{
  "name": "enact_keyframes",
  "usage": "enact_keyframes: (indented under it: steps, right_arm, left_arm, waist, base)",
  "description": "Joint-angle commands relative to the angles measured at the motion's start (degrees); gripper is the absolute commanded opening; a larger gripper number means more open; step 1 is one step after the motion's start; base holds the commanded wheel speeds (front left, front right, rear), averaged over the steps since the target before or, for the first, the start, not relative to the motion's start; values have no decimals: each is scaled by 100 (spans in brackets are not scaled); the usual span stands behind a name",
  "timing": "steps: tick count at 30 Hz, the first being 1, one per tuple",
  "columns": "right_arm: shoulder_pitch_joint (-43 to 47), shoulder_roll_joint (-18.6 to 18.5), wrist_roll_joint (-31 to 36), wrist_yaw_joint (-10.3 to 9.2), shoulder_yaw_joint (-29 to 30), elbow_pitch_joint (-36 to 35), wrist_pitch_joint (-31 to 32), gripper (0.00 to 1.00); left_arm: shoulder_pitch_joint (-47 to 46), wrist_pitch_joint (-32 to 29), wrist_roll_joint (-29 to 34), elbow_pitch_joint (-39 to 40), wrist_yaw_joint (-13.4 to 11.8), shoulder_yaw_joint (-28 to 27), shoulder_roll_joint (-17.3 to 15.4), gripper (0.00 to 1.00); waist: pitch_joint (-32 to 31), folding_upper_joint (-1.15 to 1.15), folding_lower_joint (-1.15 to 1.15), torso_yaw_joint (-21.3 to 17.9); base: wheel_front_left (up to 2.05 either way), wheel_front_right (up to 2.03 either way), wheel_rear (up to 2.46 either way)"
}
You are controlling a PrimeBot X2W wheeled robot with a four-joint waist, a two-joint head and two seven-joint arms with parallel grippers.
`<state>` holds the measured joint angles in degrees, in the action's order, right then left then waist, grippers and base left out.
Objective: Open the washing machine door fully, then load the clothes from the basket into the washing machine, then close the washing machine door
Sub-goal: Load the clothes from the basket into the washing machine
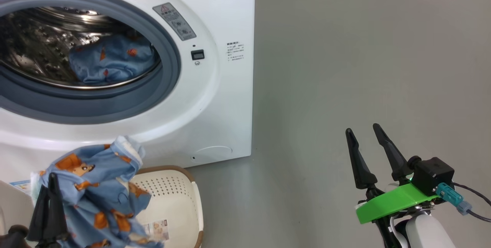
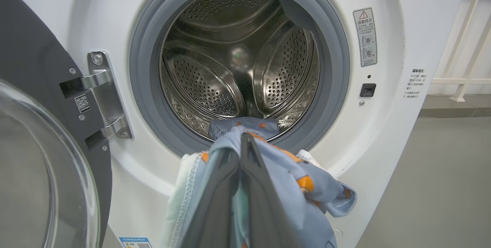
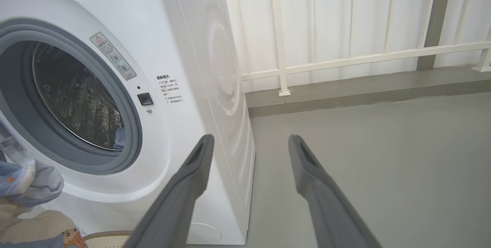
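Note:
The white washing machine (image 1: 215, 98) stands with its round door (image 2: 42, 156) swung wide to the left on its metal hinge. One light blue printed garment (image 1: 111, 60) lies in the steel drum (image 2: 238, 67). My left gripper (image 1: 51, 181) is shut on another blue cartoon-print garment (image 1: 96, 198), lifted above the cream basket (image 1: 172, 194) and just below the drum opening; in the left wrist view the cloth (image 2: 299, 186) drapes over the closed fingers. My right gripper (image 1: 364, 131) hangs open and empty over the floor to the machine's right.
Grey floor (image 1: 364, 67) stretches to the right of the machine. A white railing (image 3: 345, 60) and a low kerb run behind it. The open door takes up the space left of the drum.

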<state>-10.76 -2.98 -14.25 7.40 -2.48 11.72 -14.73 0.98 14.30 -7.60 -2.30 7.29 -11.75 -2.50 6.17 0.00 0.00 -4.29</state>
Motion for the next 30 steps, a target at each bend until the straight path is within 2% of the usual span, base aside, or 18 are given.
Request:
enact_keyframes:
  steps: [1, 21, 30]
  right_arm:
    - [-14, 11, 45, 9, -114, -126, -27, 100]
    - [150, 11, 85, 9, -86, -60, -27, 100]
    - [187, 11, 84, 9, -103, -86, -27, 100]
  left_arm:
    - [-29, 70, 94, 213, -51, -220, -67, 0]
    - [507, 70, 56, 443, -346, -170, -39, 0]
    - [534, 70, -36, 415, -379, -79, -39, 0]
  waist:
    - [-45, 0, 0, 4]
    - [-402, 0, 0, 74]
    - [-365, 0, 0, 102]
  base:
    - [0, 0, 0]
    - [0, 0, 0]
    - [0, 0, 0]
